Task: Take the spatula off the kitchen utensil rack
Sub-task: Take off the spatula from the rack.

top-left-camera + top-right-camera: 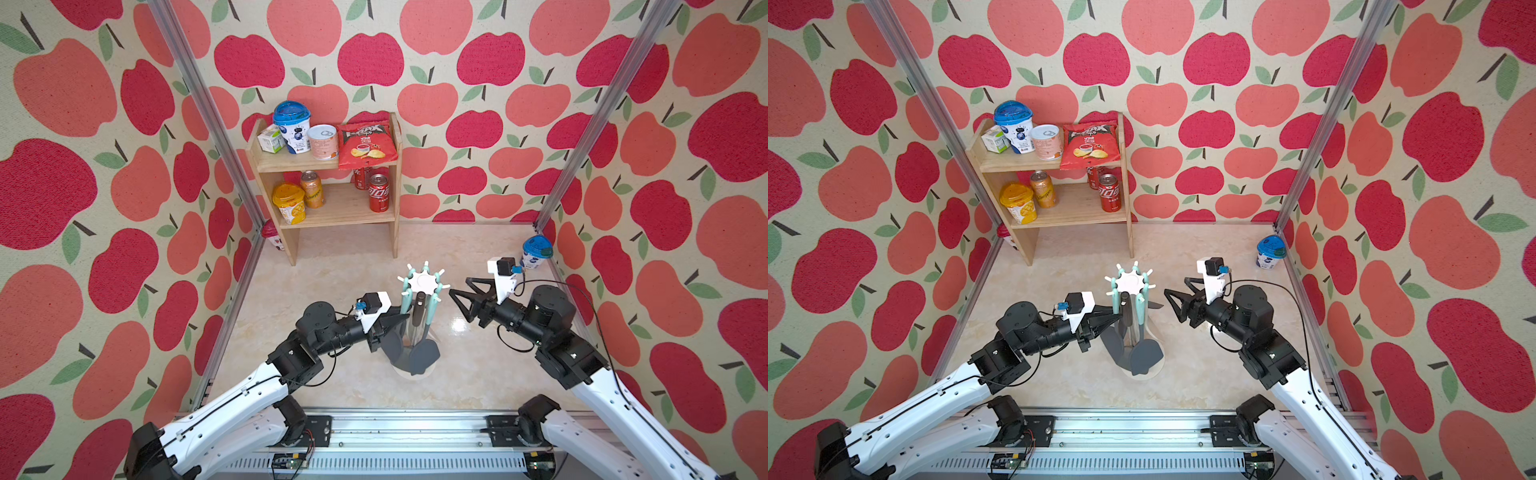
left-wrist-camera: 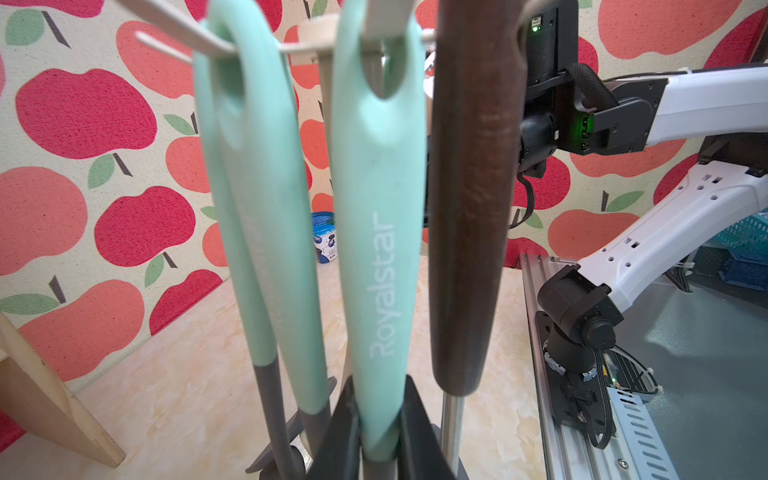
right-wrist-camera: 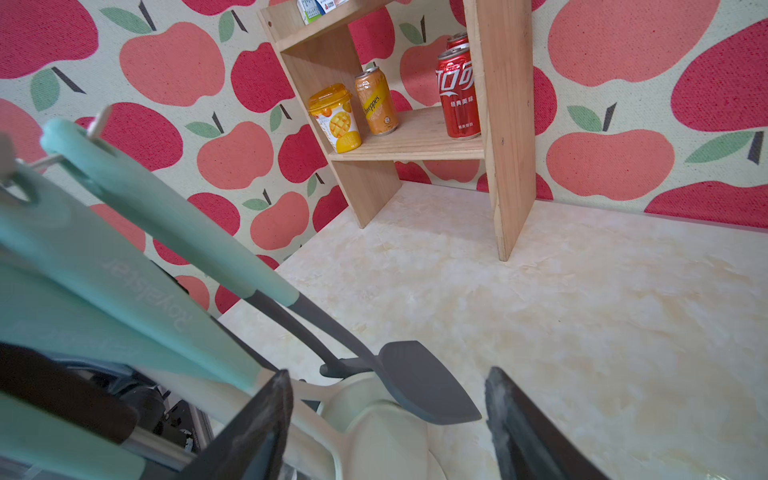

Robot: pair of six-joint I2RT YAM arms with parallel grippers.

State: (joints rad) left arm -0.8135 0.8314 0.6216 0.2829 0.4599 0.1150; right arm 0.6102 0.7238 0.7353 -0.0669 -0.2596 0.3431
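The white kitchen utensil rack (image 1: 424,281) (image 1: 1133,281) stands mid-table, with several mint-handled, grey-headed utensils hanging from its prongs. My left gripper (image 1: 405,319) (image 2: 381,386) is shut on the lower end of a mint handle (image 2: 376,208) marked Royalstar. That utensil still hangs on its hook and its head is hidden, so I cannot tell whether it is the spatula. A flat grey spatula blade (image 3: 428,390) hangs over the rack's round base (image 3: 382,444) in the right wrist view. My right gripper (image 1: 459,286) (image 3: 386,372) is open just right of the rack, holding nothing.
A dark brown wooden handle (image 2: 469,208) hangs right beside the gripped one. The wooden two-tier shelf (image 1: 332,208) with cans, cups and a chips bag stands at the back left. A blue-lidded cup (image 1: 536,251) sits at the back right. A metal rail (image 1: 395,432) runs along the front.
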